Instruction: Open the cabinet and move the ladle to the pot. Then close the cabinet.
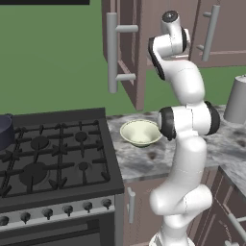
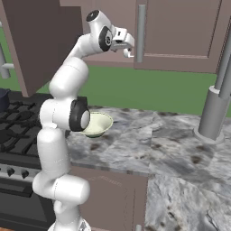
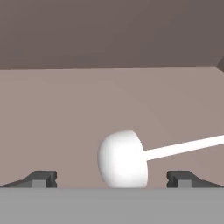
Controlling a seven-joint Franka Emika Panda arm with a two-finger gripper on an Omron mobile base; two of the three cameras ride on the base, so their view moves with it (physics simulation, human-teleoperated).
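Observation:
The cabinet [image 2: 180, 31] has its left door [image 2: 36, 45] swung open; that door [image 1: 130, 57] and its long grey handle [image 1: 112, 53] also show in the left base view. My gripper [image 2: 127, 47] is raised to the cabinet's opening. It stands open [image 3: 113, 179], and the white ladle [image 3: 124, 159] lies on the shelf just ahead, its round scoop between my fingertips [image 3: 41, 178] and its thin handle running off to the right. Nothing is held. The dark pot [image 1: 4, 132] sits on the stove at the far left edge [image 2: 2, 99].
A pale cream bowl [image 1: 141, 132] rests on the marble counter [image 2: 149, 144] beside the black stove [image 1: 53, 153]. A grey cylinder [image 2: 212, 113] stands at the counter's right. The cabinet's right door keeps its grey handle [image 2: 141, 34] close beside my hand.

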